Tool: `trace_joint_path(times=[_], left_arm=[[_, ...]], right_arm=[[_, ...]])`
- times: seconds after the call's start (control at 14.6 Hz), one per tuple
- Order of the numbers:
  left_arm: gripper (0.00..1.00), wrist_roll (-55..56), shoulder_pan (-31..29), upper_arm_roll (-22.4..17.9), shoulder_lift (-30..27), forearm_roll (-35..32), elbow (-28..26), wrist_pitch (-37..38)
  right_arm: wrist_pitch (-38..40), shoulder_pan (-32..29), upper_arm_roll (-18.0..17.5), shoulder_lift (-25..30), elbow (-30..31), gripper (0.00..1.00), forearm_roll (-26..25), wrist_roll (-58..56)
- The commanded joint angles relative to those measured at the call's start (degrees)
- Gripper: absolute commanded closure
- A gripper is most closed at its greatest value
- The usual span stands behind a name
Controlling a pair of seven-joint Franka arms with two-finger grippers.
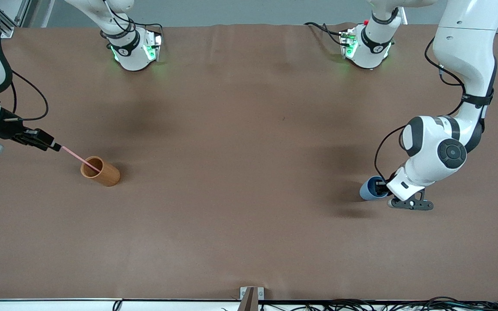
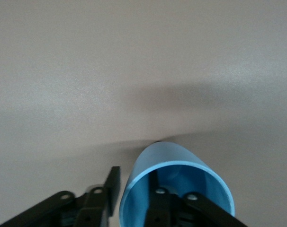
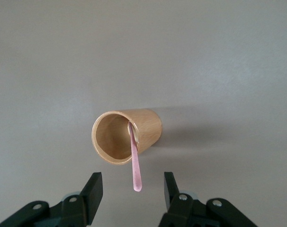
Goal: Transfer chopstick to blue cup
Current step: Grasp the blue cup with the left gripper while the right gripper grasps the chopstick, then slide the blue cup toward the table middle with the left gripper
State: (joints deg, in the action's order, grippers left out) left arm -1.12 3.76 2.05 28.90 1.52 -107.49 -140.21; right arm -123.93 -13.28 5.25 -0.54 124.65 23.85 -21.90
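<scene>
Pickup is being set up: thin pale pink chopstick (image 3: 135, 163) is leaning in the orange-brown cylindrical cup (image 1: 100, 171) out on the open table (image 1: 249, 129) top, right gripper (image 3: 132, 192) fingers apart around its tip. Left gripper (image 2: 134, 196) is being clamped on the matte blue cup (image 2: 174, 182) wall. Next: fingers closed, stick lifted out.

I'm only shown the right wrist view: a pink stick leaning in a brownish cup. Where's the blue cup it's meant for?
Observer: The blue cup stands toward the left arm's end of the table, well apart from the brown cup.
Operator: Is anything touching it?
Observer: Yes, the left gripper pinches its wall, one finger inside, one outside.
Operator: Here the right gripper stands open around the chopstick's end. Is the blue cup empty?
Observer: Apart from that finger, yes.
</scene>
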Motion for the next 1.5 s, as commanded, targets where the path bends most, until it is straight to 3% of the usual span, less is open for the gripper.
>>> trace_joint_path(times=[0.0, 0.2, 0.55, 0.68, 0.89, 1.09, 1.23, 1.43], left_arm=[[1.0, 1.8, 0.6, 0.1, -0.9, 0.4, -0.2, -0.5], [1.0, 8.3, 1.0, 2.5, -2.7, -0.4, 3.8, 5.5], [1.0, 35.8, 1.6, 15.3, -3.2, -8.9, 7.5, 13.0], [1.0, 44.7, 2.6, 19.9, -2.7, -9.1, 9.4, 13.9], [1.0, 56.6, 9.6, 21.6, -0.4, -9.3, 13.0, 14.4], [1.0, 70.1, 14.3, 23.3, 6.1, -18.2, 18.1, 14.4], [1.0, 77.0, 15.7, 25.9, 10.8, -24.5, 20.3, 15.2], [1.0, 80.1, 15.8, 27.5, 12.4, -26.8, 20.7, 15.2]], right_arm=[[-0.9, -2.0, -0.6, -0.8, 1.4, 0.49, 3.7, -3.8], [-0.9, -2.5, -0.6, -2.4, 1.5, 0.56, 6.7, -4.2], [-1.4, -2.5, -0.6, -2.7, 2.8, 0.59, 8.8, -4.6], [-1.4, -2.4, -0.6, -2.8, 2.8, 0.71, 9.6, -4.6], [-1.3, -2.4, -0.6, -2.8, 2.8, 0.79, 9.7, -4.6], [-0.9, -2.4, -0.6, -2.7, 2.8, 0.81, 9.8, -4.6], [-0.6, -2.4, -0.6, -2.7, 2.8, 0.82, 9.8, -4.6], [-0.1, -2.3, -0.6, -2.7, 2.8, 0.82, 9.8, -4.6]])
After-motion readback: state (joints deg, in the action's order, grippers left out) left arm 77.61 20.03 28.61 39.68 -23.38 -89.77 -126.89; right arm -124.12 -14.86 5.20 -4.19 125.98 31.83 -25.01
